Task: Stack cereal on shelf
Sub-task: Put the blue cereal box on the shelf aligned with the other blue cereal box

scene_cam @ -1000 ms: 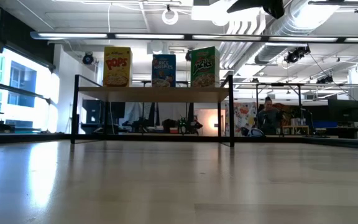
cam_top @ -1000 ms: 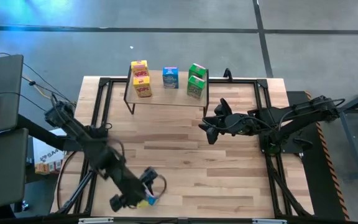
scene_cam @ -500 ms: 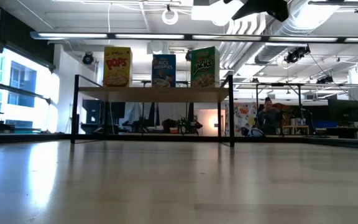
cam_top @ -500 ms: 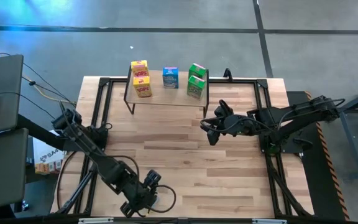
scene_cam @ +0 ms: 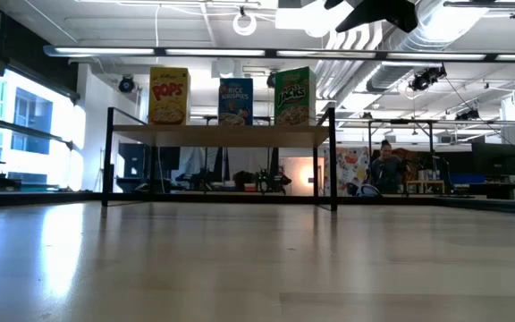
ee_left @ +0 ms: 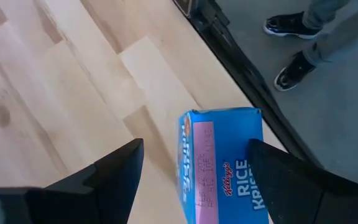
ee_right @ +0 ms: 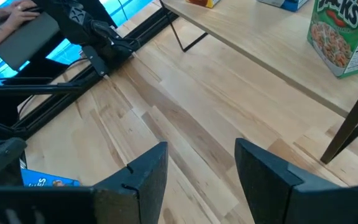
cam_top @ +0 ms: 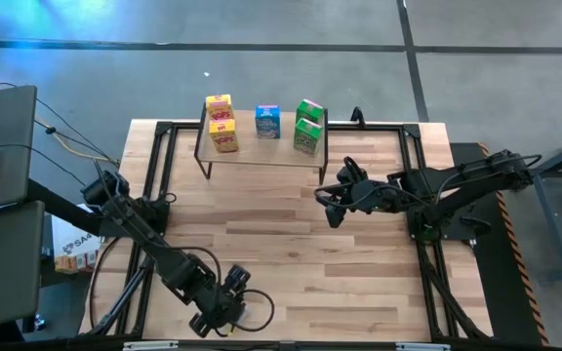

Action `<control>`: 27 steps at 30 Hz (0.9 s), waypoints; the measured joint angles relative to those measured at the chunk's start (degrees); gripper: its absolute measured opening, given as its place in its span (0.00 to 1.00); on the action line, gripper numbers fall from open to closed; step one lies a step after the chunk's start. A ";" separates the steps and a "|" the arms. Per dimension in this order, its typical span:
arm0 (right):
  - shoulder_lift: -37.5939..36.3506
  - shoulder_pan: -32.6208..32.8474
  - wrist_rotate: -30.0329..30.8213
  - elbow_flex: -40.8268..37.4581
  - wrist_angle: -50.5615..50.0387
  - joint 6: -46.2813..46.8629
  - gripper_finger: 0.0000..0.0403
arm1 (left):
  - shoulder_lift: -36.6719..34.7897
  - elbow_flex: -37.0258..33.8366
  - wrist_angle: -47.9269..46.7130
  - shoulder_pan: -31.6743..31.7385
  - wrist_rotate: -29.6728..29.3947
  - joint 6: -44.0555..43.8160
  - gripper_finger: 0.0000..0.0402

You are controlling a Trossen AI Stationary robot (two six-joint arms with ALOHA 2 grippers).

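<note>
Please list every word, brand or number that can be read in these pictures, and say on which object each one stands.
"POPS": yellow box on the shelf.
"RICE KRISPIES": blue box on the shelf.
"JACKS": green box on the shelf; also green box in the right wrist view.
"Kellogg's RICE KRISP", cut off: blue box between the left gripper's fingers.
Fine print on that box's pink panel: too blurred to read.
Boxes in the high view: too small to read.

Dark jointed arms, looping black cables (cam_top: 258, 308)
</note>
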 joint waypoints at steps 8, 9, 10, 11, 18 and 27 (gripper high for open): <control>0.00 0.00 0.39 0.01 -0.20 0.01 0.44 | -0.50 -0.04 -0.03 1.78 -0.30 2.56 0.69; 0.00 0.00 0.39 0.02 -0.20 0.00 0.44 | -0.84 -0.04 -0.13 2.12 -0.22 2.73 0.69; 0.00 0.00 0.39 0.02 -0.20 0.05 0.44 | -1.24 -0.06 -0.23 2.22 -0.16 2.78 0.69; 0.00 0.00 0.40 0.02 -0.23 0.26 0.44 | -1.76 -0.10 -0.32 2.42 0.28 2.74 0.69; 0.00 0.00 0.43 0.02 -0.35 0.44 0.44 | -4.77 -0.11 -0.12 2.38 3.46 0.61 0.69; 0.00 0.00 0.45 0.02 -0.35 0.52 0.44 | -4.23 -6.29 7.17 0.83 1.85 -1.86 0.69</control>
